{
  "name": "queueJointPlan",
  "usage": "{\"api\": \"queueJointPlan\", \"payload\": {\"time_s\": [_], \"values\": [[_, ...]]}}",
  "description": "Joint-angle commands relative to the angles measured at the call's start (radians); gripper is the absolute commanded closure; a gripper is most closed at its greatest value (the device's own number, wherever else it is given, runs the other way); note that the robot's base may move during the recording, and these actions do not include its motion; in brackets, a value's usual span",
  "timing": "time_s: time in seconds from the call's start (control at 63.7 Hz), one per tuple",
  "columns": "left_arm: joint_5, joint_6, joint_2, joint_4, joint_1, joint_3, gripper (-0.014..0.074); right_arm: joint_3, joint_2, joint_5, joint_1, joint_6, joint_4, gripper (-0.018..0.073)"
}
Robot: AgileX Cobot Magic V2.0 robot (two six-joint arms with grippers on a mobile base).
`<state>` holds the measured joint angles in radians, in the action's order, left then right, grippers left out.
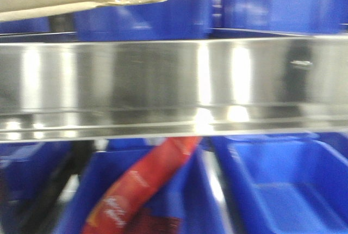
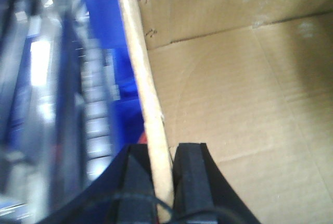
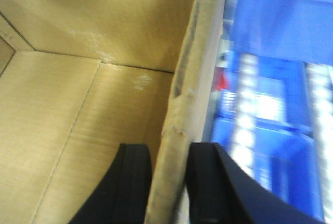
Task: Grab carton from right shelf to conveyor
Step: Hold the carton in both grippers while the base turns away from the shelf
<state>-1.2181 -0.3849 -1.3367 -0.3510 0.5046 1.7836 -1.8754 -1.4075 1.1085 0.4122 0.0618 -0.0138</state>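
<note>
Left gripper (image 2: 160, 153): I see its two black fingers (image 2: 136, 182) pinched shut on the carton's left wall, one inside, one outside.
Carton (image 2: 234, 104): open top and bare cardboard floor. In my front view its taped bottom edge is above the right shelf's steel rail (image 1: 163, 76), with a strip of blue showing between them.
Right gripper (image 3: 169, 153): clamped the same way on the carton's right wall.
Under the rail: a red packet (image 1: 147, 179) at centre and a blue bin (image 1: 283, 185) to its right, both blurred.

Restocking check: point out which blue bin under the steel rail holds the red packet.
The middle bin under the steel rail: the red packet lies slanted across it. The right bin shows only bare blue floor.
</note>
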Motion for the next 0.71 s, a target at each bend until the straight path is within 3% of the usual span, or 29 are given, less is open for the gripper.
{"api": "queueJointPlan", "payload": {"time_s": [0.0, 0.691], "values": [[0.012, 0.007, 0.013, 0.027, 0.008, 0.003, 0.0613, -0.006, 0.012, -0.103, 0.001, -0.003, 0.029, 0.0629], [0.012, 0.007, 0.013, 0.027, 0.008, 0.003, 0.0613, -0.006, 0.012, -0.103, 0.001, -0.003, 0.029, 0.0629]]}}
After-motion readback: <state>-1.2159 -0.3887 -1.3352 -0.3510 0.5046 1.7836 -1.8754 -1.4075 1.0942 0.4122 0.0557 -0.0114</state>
